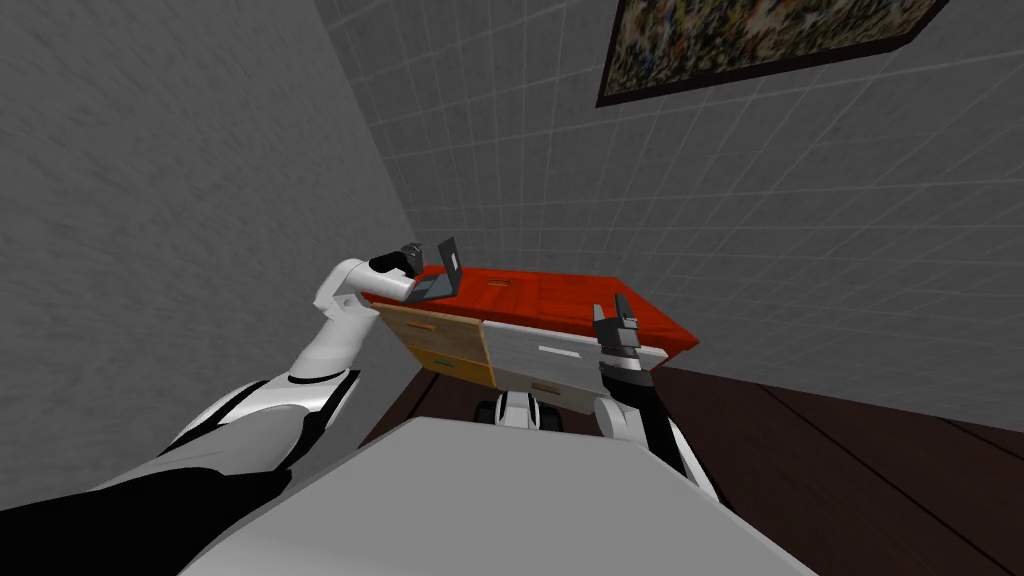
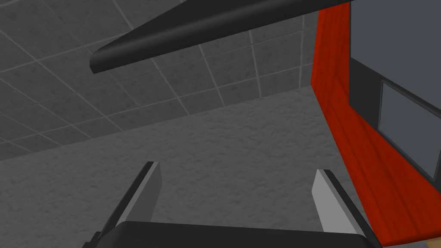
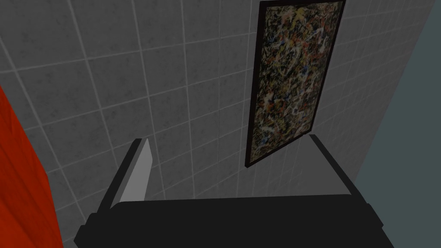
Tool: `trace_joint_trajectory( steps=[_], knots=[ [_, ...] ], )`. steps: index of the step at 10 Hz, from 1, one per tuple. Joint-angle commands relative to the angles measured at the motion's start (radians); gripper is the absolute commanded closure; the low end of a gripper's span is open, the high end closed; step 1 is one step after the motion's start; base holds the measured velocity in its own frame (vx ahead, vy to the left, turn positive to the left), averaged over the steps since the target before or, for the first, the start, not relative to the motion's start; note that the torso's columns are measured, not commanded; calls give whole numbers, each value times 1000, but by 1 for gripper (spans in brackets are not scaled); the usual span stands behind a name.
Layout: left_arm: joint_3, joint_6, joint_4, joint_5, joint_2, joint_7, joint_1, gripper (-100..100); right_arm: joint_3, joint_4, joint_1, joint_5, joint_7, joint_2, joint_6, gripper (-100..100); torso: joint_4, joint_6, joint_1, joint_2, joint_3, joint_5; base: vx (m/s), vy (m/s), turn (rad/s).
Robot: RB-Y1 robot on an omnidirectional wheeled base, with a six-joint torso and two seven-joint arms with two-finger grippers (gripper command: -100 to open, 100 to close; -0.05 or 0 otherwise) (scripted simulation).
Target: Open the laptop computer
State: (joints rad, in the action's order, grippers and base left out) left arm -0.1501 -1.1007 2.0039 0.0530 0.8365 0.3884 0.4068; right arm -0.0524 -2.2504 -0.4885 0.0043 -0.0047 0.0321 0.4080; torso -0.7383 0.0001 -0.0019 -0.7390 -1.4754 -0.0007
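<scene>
left claw (image 2: 234, 167) gapes wide beside the half-open laptop (image 1: 442, 272) at the wall-side edge of the red dresser top (image 1: 560, 295).

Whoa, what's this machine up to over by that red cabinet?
The robot is working on a laptop at the left end of a red-topped chest of drawers. Its lid stands raised, well off the base. The left gripper is beside it, fingers open and empty. The right gripper hangs open in front of that chest.
</scene>
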Motion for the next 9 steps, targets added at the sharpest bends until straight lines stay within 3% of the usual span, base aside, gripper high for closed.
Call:
trace_joint_trajectory(
  steps=[1, 8, 9],
  knots=[
    [-7, -39, -44, -42, 49, -34, 13, -100, 0, 0, 0, 0, 0, 0, 0, 0, 0, 0, 2, 1, 0, 1, 21, -163, -99],
    [-28, -121, -151, -136, 166, -113, 35, -100, 0, 0, 0, 0, 0, 0, 0, 0, 0, 0, 1, 1, -1, 1, 19, -139, -102],
    [-29, -119, -133, -127, 157, -105, 30, -100, 0, 0, 0, 0, 0, 0, 0, 0, 0, 0, 1, 0, 0, 0, 4, -62, -13]
  ],
)
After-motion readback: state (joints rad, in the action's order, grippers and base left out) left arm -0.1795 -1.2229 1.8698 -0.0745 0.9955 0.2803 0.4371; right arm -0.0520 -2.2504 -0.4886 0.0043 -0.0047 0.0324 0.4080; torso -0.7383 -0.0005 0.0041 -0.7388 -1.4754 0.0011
